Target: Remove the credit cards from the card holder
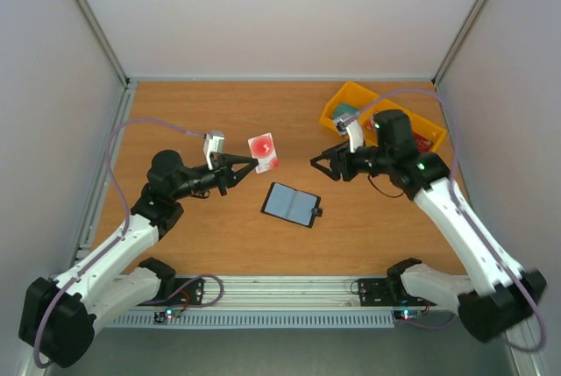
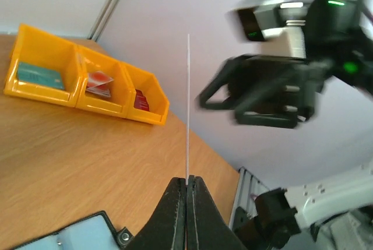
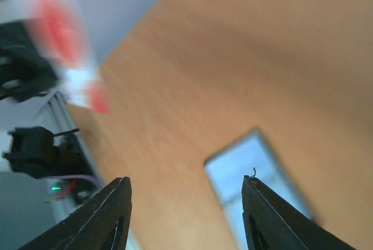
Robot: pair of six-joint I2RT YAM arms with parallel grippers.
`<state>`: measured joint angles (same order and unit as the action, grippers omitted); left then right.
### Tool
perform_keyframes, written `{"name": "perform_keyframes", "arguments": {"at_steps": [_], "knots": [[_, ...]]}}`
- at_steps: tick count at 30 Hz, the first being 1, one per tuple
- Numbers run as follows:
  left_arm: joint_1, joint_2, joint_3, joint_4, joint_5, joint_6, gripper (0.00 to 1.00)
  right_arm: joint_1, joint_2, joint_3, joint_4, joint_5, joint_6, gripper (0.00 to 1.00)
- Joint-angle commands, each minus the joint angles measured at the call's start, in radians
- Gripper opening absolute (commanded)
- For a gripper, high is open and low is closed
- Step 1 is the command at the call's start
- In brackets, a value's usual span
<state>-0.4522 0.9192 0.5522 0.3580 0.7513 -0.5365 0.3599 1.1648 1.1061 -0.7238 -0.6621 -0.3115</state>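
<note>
My left gripper (image 1: 252, 164) is shut on a white credit card with red marks (image 1: 263, 152) and holds it upright above the table. In the left wrist view the card (image 2: 187, 104) shows edge-on as a thin white line rising from the shut left gripper (image 2: 187, 181). The grey-blue card holder (image 1: 292, 204) lies open and flat on the table, below and between both grippers. My right gripper (image 1: 318, 164) is open and holds nothing, facing the card from the right with a gap between them. The right wrist view shows its fingertips (image 3: 119, 187) wide apart, the card holder (image 3: 256, 168) below and the blurred card (image 3: 64, 46) at upper left.
A yellow three-compartment tray (image 1: 337, 100) stands at the back right behind the right arm, with cards in its compartments (image 2: 99, 84). Grey walls close in the table on three sides. A metal rail (image 1: 289, 287) runs along the near edge.
</note>
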Motion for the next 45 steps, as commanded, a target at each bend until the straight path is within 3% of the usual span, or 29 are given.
{"name": "perform_keyframes", "arguments": {"at_steps": [1, 4, 6, 10, 13, 18, 25, 35, 38, 45], "knots": [[0.009, -0.007, 0.015, 0.049, -0.036, -0.194, 0.0, 0.1, -0.206, -0.084, 0.306, 0.05, -0.536, 0.55], [0.018, -0.017, 0.05, 0.049, -0.018, -0.255, 0.0, 0.109, -0.252, -0.293, 0.774, -0.084, -1.001, 0.7], [0.028, -0.025, 0.077, 0.06, 0.014, -0.293, 0.0, 0.109, -0.178, -0.34, 1.086, -0.028, -1.097, 0.72], [0.045, -0.034, 0.101, 0.08, 0.082, -0.296, 0.0, 0.108, -0.018, -0.25, 1.281, -0.076, -1.372, 0.75], [0.046, -0.037, 0.101, 0.086, 0.104, -0.305, 0.0, 0.123, 0.057, -0.205, 1.433, -0.075, -1.417, 0.75], [0.046, -0.035, 0.111, 0.089, 0.12, -0.305, 0.0, 0.222, 0.047, -0.167, 1.26, -0.024, -1.709, 0.75], [0.046, -0.037, 0.109, 0.096, 0.122, -0.306, 0.0, 0.295, 0.004, -0.186, 1.116, 0.035, -1.864, 0.76], [0.046, -0.03, 0.109, 0.101, 0.129, -0.304, 0.0, 0.345, 0.047, -0.175, 1.045, 0.092, -2.067, 0.76], [0.047, -0.032, 0.105, 0.094, 0.125, -0.304, 0.0, 0.363, 0.042, -0.176, 1.049, 0.076, -2.048, 0.69], [0.045, -0.029, 0.097, 0.094, 0.12, -0.304, 0.0, 0.378, 0.033, -0.185, 1.012, 0.079, -2.076, 0.37]]}}
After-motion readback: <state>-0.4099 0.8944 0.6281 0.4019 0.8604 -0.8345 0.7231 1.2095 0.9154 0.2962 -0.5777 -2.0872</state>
